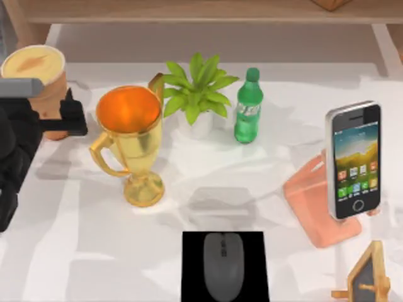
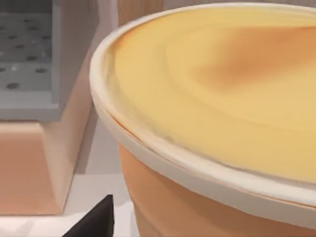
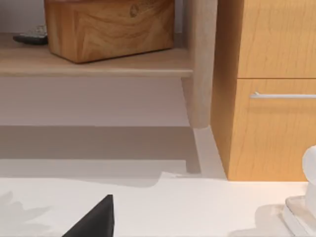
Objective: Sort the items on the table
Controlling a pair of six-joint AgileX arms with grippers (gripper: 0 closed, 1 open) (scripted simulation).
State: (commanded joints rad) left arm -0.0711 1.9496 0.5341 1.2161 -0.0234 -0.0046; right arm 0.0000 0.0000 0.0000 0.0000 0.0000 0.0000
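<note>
At roughly 10 o'clock on the worktop (image 1: 94, 251) in the top view, the left end effector (image 1: 63, 116) is sitting right against the orange cup (image 1: 39, 78) with the cream-yellow top; a black finger (image 1: 74, 116) is showing beside the cup wall. Can't tell whether it's grasping the cup or released. The cup is standing upright at the far-left edge. The gold trophy (image 1: 129, 141) is standing just to the 3 o'clock side of the cup, then the potted plant (image 1: 198, 94) and the green bottle (image 1: 249, 107) further along near 12 o'clock. The smartphone (image 1: 354, 160) is leaning upright at about 3 o'clock on a salmon-pink stand (image 1: 315, 201), screen with colourful icons facing the camera. The dark grey mouse (image 1: 223, 264) is lying at 6 o'clock on a black mat (image 1: 192, 264). A small wooden-framed chalkboard (image 1: 368, 277) is sitting near 5 o'clock.

Left wrist view: the cup's cream-yellow top (image 2: 212, 89) is looming very close, orange wall below the pale rim. One dark fingertip (image 2: 96, 222) is poking in next to it.

Right wrist view: the camera is facing wooden furniture, with a wooden box (image 3: 108, 27) sitting on a shelf (image 3: 94, 64) and a drawer front with a metal handle (image 3: 284, 95). One dark fingertip (image 3: 96, 222) is showing over the white worktop; can't tell the right end effector's state either.
</note>
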